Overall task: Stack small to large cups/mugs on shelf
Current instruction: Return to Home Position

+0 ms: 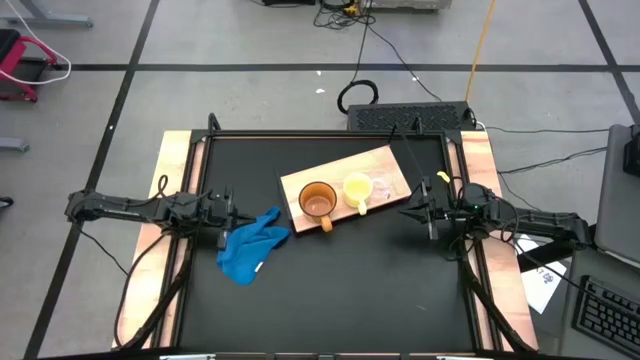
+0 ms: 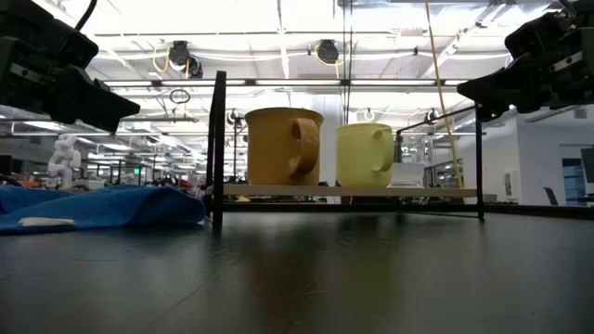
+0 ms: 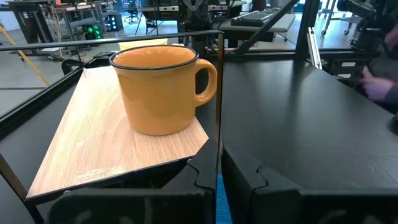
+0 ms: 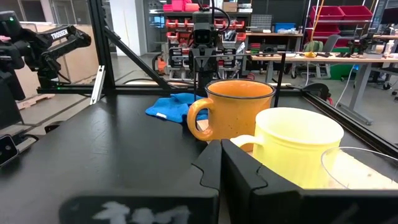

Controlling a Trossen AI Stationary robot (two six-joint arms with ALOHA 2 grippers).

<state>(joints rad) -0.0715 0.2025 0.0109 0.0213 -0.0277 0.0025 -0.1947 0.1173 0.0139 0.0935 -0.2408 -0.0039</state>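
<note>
The left gripper (image 1: 228, 214) hangs off the end of the light-wood board (image 1: 332, 172) where the orange-brown mug (image 1: 317, 201) stands. It is clear of the board, its fingers drawn to a thin slit with nothing between them. The right gripper (image 1: 421, 208) hangs off the board's opposite end, near the clear plastic cup (image 1: 383, 185), and is likewise pinched narrow and empty. In the low view both sit raised above the black tabletop (image 1: 340, 295). That posture suits arms with no grasp left to make, parked where they cannot knock the row.

All three vessels stand upright on the board, in a line along its length. The orange-brown mug is at the left gripper's end, the yellow mug (image 1: 357, 188) is in the middle, and the clear cup is at the right gripper's end. The two mugs stand just beside each other with a gap showing between them. Whether the cup touches the yellow mug I cannot tell. Both handles point toward the same long edge of the board, which keeps the line tidy.

Running large to small along the board, the ordering looks complete.

A blue cloth (image 1: 250, 246) lies crumpled off the board, beside its orange-mug corner.
</note>
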